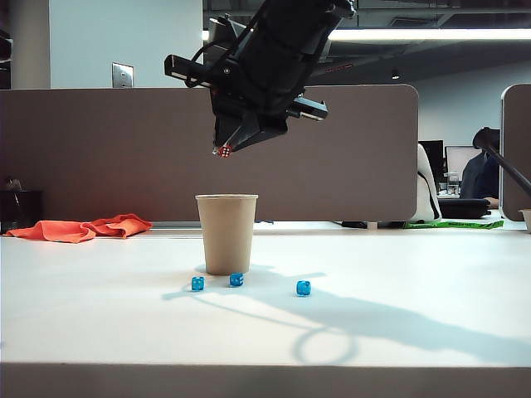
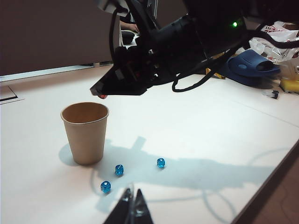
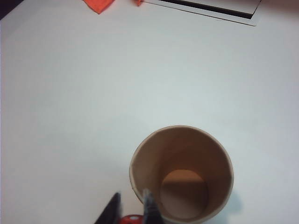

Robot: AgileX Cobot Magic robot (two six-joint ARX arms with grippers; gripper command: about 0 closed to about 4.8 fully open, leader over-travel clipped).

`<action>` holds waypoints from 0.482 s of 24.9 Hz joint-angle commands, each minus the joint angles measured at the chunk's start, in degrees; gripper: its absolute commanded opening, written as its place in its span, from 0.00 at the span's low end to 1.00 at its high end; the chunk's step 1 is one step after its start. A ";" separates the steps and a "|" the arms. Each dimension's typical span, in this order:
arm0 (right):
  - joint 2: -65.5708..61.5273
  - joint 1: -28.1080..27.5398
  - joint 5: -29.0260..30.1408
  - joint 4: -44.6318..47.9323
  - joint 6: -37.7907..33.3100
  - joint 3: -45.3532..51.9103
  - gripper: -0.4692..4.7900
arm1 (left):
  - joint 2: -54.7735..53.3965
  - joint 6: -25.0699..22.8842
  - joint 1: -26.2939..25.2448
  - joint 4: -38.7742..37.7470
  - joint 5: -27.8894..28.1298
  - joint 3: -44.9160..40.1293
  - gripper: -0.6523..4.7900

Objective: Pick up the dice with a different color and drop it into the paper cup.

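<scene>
One red die point(image 1: 222, 152), small, translucent and cube-shaped with white pips, is pinched between the narrowed fingertips of the right gripper point(image 1: 224, 151), which hangs in the upper middle of the exterior frame, above the cup point(image 1: 226, 233) and apart from it. One cup stands upright at the centre of that frame: plain tan paper, tapered toward the base, with a rolled rim and a round, empty bottom seen from the right wrist camera. In that view the die point(image 3: 132, 218) shows as a red spot between the two dark fingers, just outside the cup's rim point(image 3: 140, 154). Three blue dice lie on the white table point(image 1: 415, 290), all translucent cubes with pale pips: one point(image 1: 197, 283) left of the cup's base, one point(image 1: 236, 279) just in front of it, and one point(image 1: 304, 288) further right, each apart from the others. One crumpled orange cloth point(image 1: 81, 229) lies at the far left of the table. The table is smooth and matte, crossed by the arm's long shadow. The left gripper point(image 2: 132, 209) shows only as two dark pointed tips at the bottom edge of its own view, close together with a thin gap, holding nothing, well apart from the dice.
</scene>
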State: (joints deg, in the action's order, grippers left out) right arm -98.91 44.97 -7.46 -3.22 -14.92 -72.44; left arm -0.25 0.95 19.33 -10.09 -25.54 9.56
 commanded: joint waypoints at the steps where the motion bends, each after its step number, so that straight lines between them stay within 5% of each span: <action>1: -0.11 -0.04 -0.09 1.81 0.15 -0.20 0.09 | -0.04 -0.04 0.04 0.72 -0.42 0.31 0.11; 6: -0.13 -0.04 -0.15 1.81 0.15 -0.20 0.21 | -0.04 -0.04 0.04 0.72 -0.42 0.31 0.11; 12: -0.13 -0.04 -0.55 1.81 0.15 -0.20 0.21 | -0.04 -0.04 0.04 0.72 -0.42 0.33 0.11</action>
State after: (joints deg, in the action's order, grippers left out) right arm -99.33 44.95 -7.77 -2.37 -14.92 -72.47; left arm -0.25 0.95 19.33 -10.07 -25.54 9.56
